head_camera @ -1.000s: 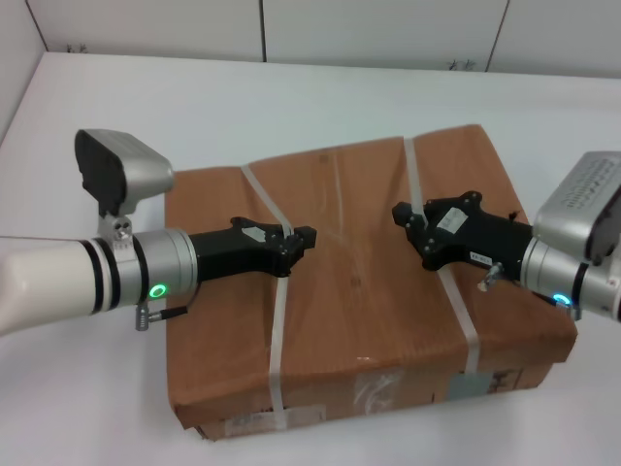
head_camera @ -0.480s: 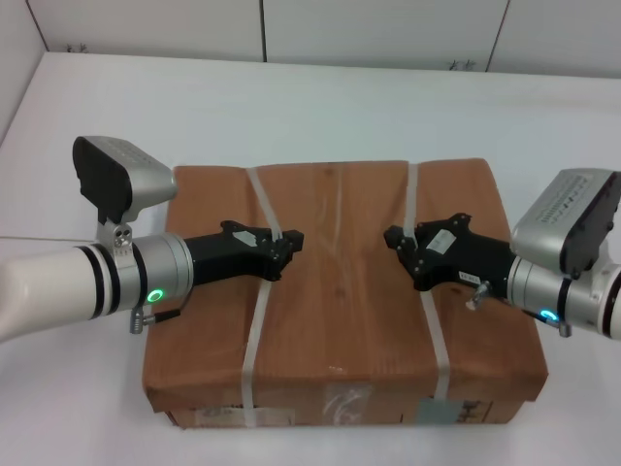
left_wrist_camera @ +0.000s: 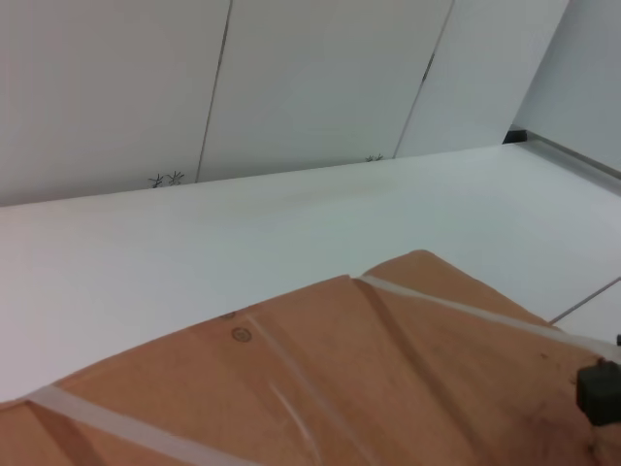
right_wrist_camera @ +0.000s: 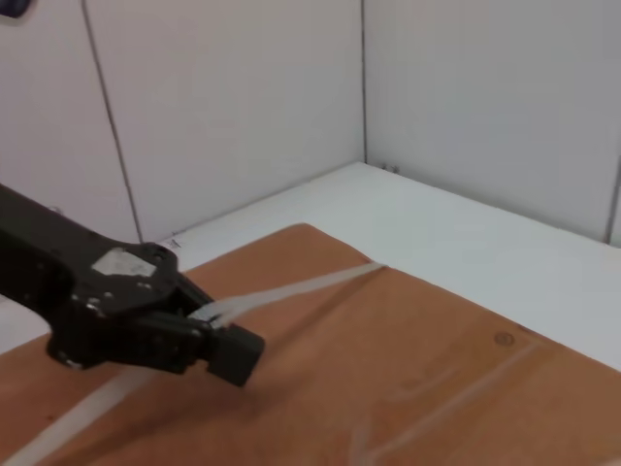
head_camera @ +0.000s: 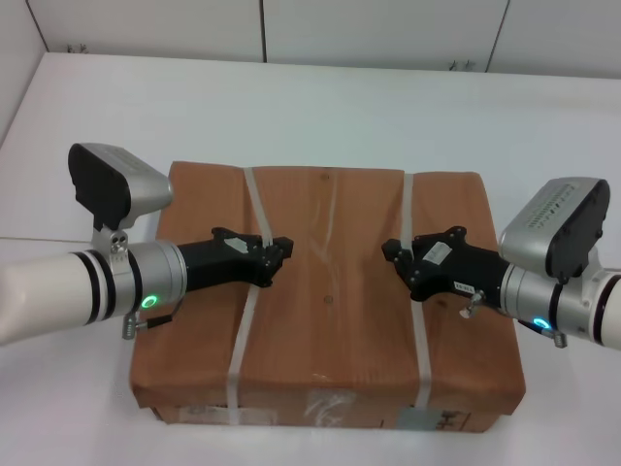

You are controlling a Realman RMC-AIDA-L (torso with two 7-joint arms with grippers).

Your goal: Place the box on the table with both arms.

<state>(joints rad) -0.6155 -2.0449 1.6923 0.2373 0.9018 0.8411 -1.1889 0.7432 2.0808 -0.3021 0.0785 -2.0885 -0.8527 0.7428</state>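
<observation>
You have the box [head_camera: 330,291] at lower centre, long axis across frame — left gripper [head_camera: 277,257] and right gripper [head_camera: 396,260] each clamped on a strap.

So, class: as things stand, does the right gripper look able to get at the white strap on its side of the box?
Probably yes. The right gripper sits right at the right-hand strap on top of the box, and nothing lies between them.

Box [head_camera: 330,291] near bottom edge but not cut off in head view; side labels [head_camera: 320,410] too blurred to read; fingertip grip on straps [head_camera: 254,209] unclear.
</observation>
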